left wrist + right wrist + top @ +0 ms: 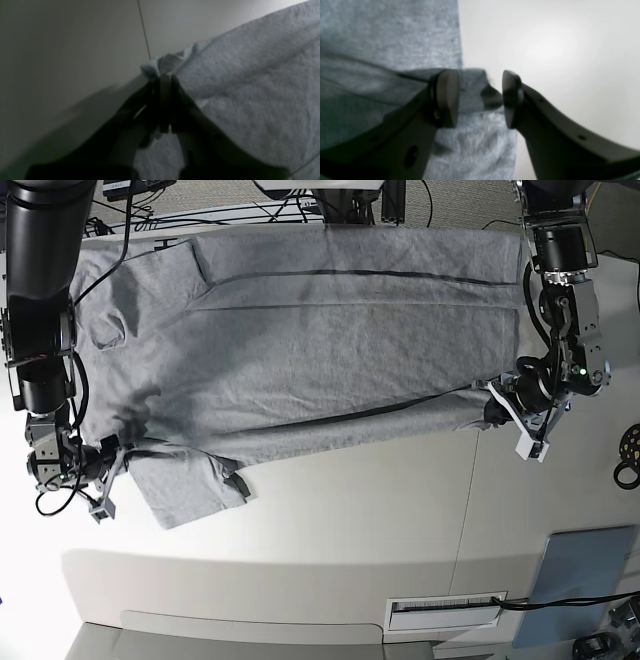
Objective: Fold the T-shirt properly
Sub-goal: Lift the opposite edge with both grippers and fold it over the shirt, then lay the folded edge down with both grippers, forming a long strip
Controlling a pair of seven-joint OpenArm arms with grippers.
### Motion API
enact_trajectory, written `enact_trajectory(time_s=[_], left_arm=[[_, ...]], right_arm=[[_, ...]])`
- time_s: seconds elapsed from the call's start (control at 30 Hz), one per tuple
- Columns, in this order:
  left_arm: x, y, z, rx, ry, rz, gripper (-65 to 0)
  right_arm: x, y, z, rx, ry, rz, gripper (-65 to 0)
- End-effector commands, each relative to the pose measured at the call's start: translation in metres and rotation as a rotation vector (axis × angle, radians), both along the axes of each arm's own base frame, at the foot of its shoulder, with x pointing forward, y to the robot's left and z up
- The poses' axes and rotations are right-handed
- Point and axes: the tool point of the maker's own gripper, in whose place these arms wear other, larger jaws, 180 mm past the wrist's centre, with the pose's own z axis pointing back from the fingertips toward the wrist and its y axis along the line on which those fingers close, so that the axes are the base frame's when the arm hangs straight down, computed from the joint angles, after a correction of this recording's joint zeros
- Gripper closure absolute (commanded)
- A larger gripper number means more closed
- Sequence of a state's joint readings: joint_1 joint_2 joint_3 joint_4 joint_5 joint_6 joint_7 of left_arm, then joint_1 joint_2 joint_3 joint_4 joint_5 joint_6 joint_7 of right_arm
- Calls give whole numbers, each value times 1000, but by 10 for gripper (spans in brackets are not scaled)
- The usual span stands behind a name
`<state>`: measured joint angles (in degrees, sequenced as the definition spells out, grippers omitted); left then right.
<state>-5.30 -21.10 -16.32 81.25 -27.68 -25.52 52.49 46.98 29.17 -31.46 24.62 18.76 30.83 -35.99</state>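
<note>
While left jaws pinch the T-shirt (300, 350) hem, right jaws gape beside it

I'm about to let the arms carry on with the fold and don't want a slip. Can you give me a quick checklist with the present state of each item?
1. Left claw shut on the T-shirt corner: ok, fabric bunched at the tips.
2. Right claw gripping cloth: not ok, jaws open with the shirt edge between them.
3. Both claws at the same long edge: ok, at opposite ends in the base view.
4. Shirt body flat: not ok, long creases and a sleeve folded under.
5. Lettering side up or down: cannot tell.
</note>
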Motion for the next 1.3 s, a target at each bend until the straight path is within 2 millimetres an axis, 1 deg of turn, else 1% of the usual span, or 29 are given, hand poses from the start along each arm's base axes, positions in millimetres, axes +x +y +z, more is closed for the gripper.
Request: enact_trajectory(time_s=[0.0,0.07,0.13,0.23,0.33,0.37,0.4,0.5,0.53,0.63,0.73,0.8,0.87,0.93,1.0,1.03,1.13,1.2,1.27], left_arm=[[12,5,16,6,-56,5,0],[12,5,16,5,-56,5,0],[12,5,17,1,-57,5,0],[12,5,17,3,-56,5,0],[12,5,17,2,-58,5,0],[12,5,17,2,-57,5,0],[12,5,17,2,-57,5,0],[12,5,17,2,-57,4,0],[12,5,17,2,-56,4,0],[12,5,16,2,-56,4,0],[12,5,17,2,-57,5,0],[12,5,16,3,-56,5,0],[12,5,17,3,-56,5,0],[12,5,17,2,-57,5,0],[12,5,17,2,-57,5,0],[12,5,17,2,-57,5,0],[12,5,17,1,-58,5,0],[12,5,16,2,-56,5,0],[11,5,16,2,-54,5,0]], right_arm=[[18,-8,23,-1,-72,-19,-279],[17,-8,21,2,-71,-20,-279],[11,-4,14,21,-52,-18,-279],[-8,7,-6,63,26,-14,-279],[-26,17,-27,68,91,-4,-271],[-30,19,-32,70,105,-1,-247],[-33,21,-35,71,118,2,-205],[-43,31,-41,88,170,57,-43],[-44,33,-42,92,177,67,0],[-43,33,-41,94,170,63,0],[-36,30,-33,88,144,68,0],[-27,25,-19,84,101,71,0],[-17,17,1,94,48,57,0],[-9,8,27,122,-8,31,0],[-7,-2,50,157,-58,7,0],[-8,-5,61,171,-82,3,0],[-19,-14,82,167,-144,25,0],[-30,-18,92,140,-173,52,0],[-44,-24,95,99,-178,54,0]])
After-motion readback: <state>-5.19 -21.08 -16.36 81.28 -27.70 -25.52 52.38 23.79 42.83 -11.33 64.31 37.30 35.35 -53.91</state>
